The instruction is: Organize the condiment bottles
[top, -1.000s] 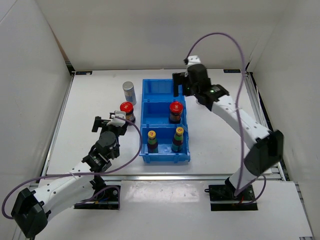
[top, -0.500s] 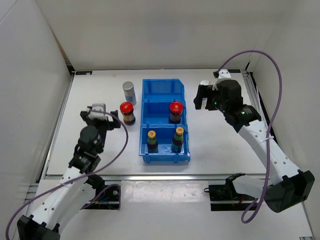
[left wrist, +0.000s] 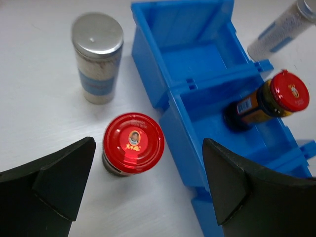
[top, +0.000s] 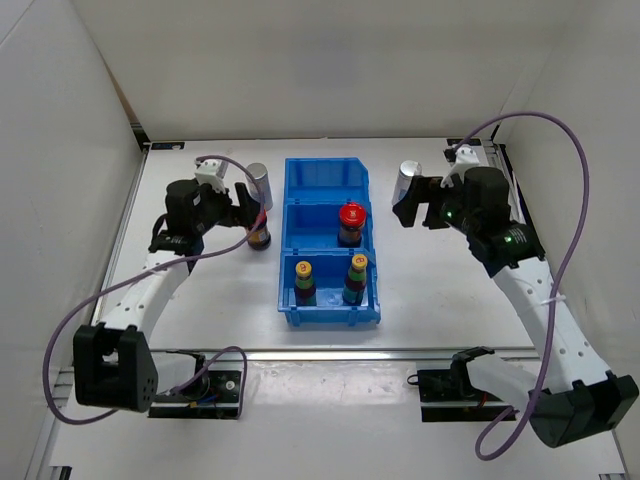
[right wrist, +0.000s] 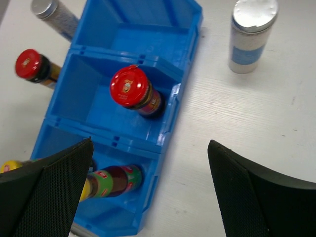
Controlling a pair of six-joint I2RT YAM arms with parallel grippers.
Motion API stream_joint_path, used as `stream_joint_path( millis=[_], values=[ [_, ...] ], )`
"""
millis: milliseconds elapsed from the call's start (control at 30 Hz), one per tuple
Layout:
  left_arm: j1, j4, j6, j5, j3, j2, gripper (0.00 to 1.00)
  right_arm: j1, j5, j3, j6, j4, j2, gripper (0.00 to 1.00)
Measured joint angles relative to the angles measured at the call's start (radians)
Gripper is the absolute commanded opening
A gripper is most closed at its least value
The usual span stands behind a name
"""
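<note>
Near red-capped bottle [left wrist: 133,143], left tool [left wrist: 147,144] gapes wide.

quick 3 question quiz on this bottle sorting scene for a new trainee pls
1. True or false: the far compartment of the blue bin holds no bottle.
2. How many bottles stand outside the bin?
3. What cap colour do the near-compartment bottles share? A yellow, B red, C silver.

Key:
1. True.
2. Three: the red-capped bottle and the left silver-capped bottle on the bin's left, and the right silver-capped bottle on its other side.
3. A.
</note>
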Motion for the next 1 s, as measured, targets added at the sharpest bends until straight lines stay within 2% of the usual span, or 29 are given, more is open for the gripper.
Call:
stream_joint_path(
  millis=[200, 367, 533, 767, 1000],
  values=[
    [0.003, -0.006, -0.009, 0.083, 0.000, 0.045, 1.00, 0.000, -0.072, -0.089, 0.013, -0.015, -0.078, 1.00],
    [-0.028, 0.021, -0.003, 0.086, 0.000, 0.058, 1.00, 0.000, -0.109, -0.145, 0.032, -0.033, -0.100, 1.00],
    [-0.087, 0.010, 0.021, 0.005, 0.000, 0.109, 1.00, 0.000, -0.130, -0.169, 0.040, -0.041, -0.109, 1.00],
    [-0.090, 0.019, 0.034, -0.151, -0.039, 0.118, 1.00, 0.000, -0.135, -0.172, 0.042, -0.042, -0.113, 1.00],
    [-0.093, 0.029, 0.038, -0.199, -0.096, 0.119, 1.00, 0.000, -0.138, -0.172, 0.048, -0.042, -0.111, 1.00]
  ],
)
